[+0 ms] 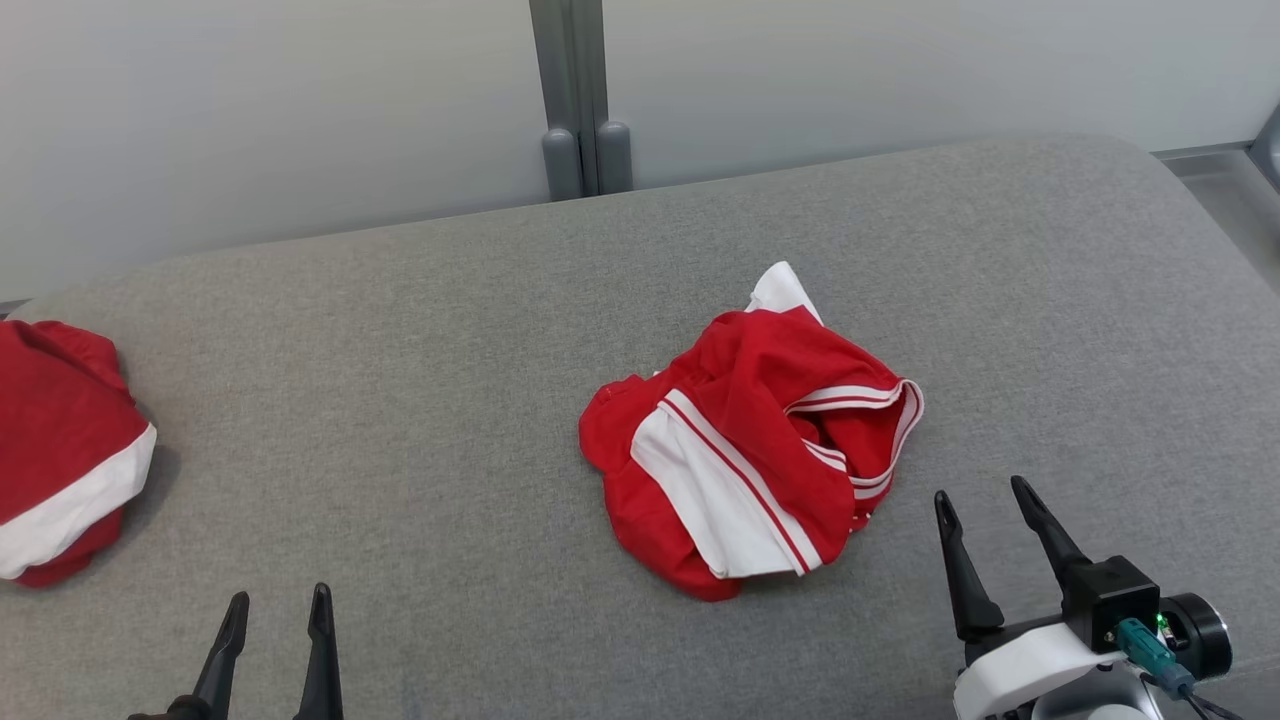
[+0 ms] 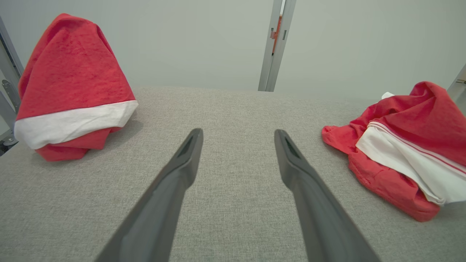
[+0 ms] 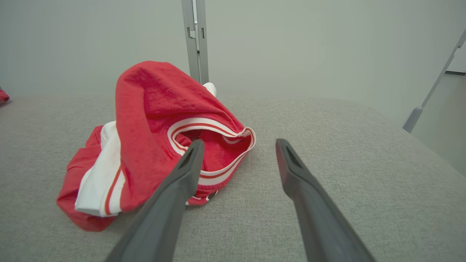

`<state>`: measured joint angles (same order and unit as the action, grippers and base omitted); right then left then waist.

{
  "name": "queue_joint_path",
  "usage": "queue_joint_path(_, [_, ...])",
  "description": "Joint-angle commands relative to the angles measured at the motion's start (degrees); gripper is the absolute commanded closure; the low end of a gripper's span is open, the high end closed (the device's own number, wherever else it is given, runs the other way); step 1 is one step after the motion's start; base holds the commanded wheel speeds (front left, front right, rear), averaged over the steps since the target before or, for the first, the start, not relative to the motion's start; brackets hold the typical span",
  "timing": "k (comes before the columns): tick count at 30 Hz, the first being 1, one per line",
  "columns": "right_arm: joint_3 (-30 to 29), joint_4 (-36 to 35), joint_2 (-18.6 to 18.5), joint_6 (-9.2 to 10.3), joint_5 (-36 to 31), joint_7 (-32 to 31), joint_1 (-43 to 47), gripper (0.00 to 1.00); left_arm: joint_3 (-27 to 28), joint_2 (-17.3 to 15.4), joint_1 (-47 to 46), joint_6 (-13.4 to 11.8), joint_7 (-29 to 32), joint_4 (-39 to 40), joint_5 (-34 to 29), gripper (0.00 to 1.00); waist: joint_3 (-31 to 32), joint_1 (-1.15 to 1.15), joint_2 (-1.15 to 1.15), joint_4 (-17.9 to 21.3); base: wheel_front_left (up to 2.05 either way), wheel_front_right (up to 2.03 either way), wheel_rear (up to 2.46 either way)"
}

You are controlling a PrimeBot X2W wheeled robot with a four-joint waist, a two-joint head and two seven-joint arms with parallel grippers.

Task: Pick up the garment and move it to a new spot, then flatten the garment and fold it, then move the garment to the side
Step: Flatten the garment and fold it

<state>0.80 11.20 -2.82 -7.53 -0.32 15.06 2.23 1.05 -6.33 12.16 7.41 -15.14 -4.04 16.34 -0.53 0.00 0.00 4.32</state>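
A crumpled red garment (image 1: 745, 440) with white panels and striped trim lies in a heap at the middle of the grey padded surface (image 1: 400, 400). It also shows as the garment (image 2: 400, 153) at the right of the left wrist view and the garment (image 3: 156, 142) at the left of the right wrist view. My right gripper (image 1: 985, 500) stands open just to its lower right, a short way off, nothing between its fingers. Near the front edge, my left gripper (image 1: 278, 605) is open and well to the left of the heap.
A second red and white garment (image 1: 55, 450) sits bunched at the far left edge of the surface, also seen as that garment (image 2: 69, 87) in the left wrist view. A grey post (image 1: 578, 100) rises behind against a pale wall. The surface drops off at the right.
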Motion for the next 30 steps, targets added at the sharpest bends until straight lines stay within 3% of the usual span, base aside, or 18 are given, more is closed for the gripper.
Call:
queue_joint_path(1, [0.5, -0.3, -0.1, 0.08, 0.2, 0.2, -0.2, 0.00, 0.0, -0.5, -0.9, 0.1, 0.0, 0.2, -0.4, 0.00, -0.1, 0.00, 0.00, 0.0, 0.00, 0.00, 0.00])
queue_joint_path(8, [7.3, -1.6, -0.1, 0.08, 3.6, 0.2, -1.5, 0.00, -0.1, -0.5, -1.3, 0.1, 0.0, 0.3, -0.3, 0.00, -0.7, 0.00, 0.00, 0.0, 0.00, 0.00, 0.00])
queue_joint_path(17, [15.1, 9.7, -0.1, 0.07, 13.1, -2.1, -5.4, 0.00, -0.7, 0.5, -2.2, 0.1, 0.0, 0.2, -0.3, 0.00, -2.2, 0.00, 0.00, -1.0, 0.00, 0.00, 0.00])
queue_joint_path(30, [16.4, 16.7, -0.2, 0.08, 18.4, -4.6, -10.3, 0.00, -1.0, 2.3, -3.4, 0.1, 0.0, -0.5, -0.4, 0.00, -3.4, 0.00, 0.00, -2.8, 0.00, 0.00, 0.00])
